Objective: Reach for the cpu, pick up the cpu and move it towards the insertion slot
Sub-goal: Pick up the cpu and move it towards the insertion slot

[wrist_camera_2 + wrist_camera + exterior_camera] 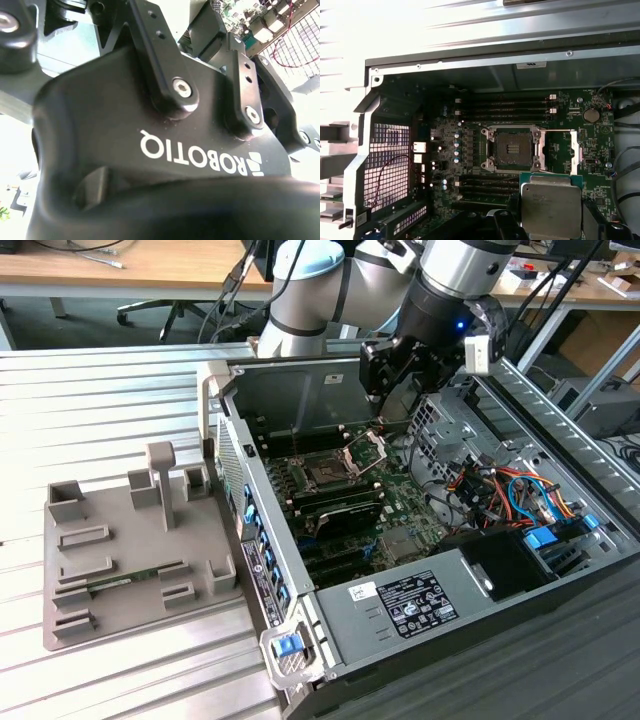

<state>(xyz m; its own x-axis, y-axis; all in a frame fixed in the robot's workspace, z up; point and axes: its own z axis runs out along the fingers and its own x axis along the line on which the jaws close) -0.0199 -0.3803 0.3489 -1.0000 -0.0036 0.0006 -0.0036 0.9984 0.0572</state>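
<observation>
The open computer case (330, 630) lies on the ridged metal desk (100, 400), the grey tray (130, 570) beside it at the exterior view's left. Above the motherboard (350, 510), the hand (392, 375) grasps the cpu (551, 207), which the first wrist view shows held just beside the insertion slot (512, 149).

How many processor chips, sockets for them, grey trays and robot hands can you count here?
cpu: 1
insertion slot: 1
grey tray: 1
hand: 1
Total: 4
</observation>
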